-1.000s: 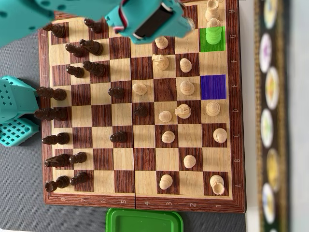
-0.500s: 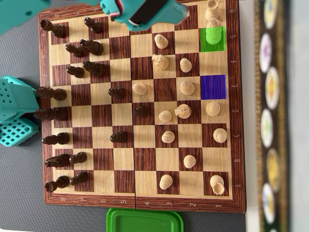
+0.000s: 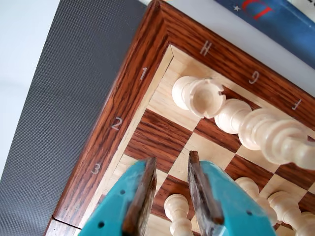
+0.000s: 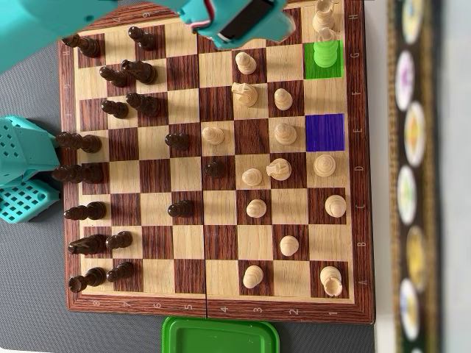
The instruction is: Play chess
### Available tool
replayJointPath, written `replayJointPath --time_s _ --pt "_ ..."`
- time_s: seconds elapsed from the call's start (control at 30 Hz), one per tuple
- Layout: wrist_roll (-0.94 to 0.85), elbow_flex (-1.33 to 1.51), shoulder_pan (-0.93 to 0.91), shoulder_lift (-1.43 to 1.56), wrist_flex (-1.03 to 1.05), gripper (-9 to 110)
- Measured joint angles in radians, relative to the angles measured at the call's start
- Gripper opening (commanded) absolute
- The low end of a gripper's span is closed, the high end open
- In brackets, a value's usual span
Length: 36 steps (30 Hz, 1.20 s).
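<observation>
Item, my pincer: teal, jaws slightly parted, empty, above the chessboard corner. Beneath it, a white pawn. Beyond, white rook on the H1 corner square. Overhead, green-tinted piece; violet square; green lid.

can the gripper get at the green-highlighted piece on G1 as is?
Probably yes. The gripper is empty, slightly open, above that corner. The green-highlighted piece has the rook close beside it, a tight fit.
</observation>
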State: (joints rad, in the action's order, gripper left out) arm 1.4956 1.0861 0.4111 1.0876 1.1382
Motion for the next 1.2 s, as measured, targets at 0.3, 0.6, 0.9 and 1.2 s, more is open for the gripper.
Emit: replayJointPath --time_s 0.3,0.6,0.9,1.2 --pt "0.0 -0.04 0.0 -0.046 0.0 15" --pt "0.0 -0.04 -0.008 -0.048 0.0 15" --pt "0.0 -0.04 -0.008 -0.054 0.0 15" --pt "0.0 -0.106 -0.008 -0.127 0.0 15"
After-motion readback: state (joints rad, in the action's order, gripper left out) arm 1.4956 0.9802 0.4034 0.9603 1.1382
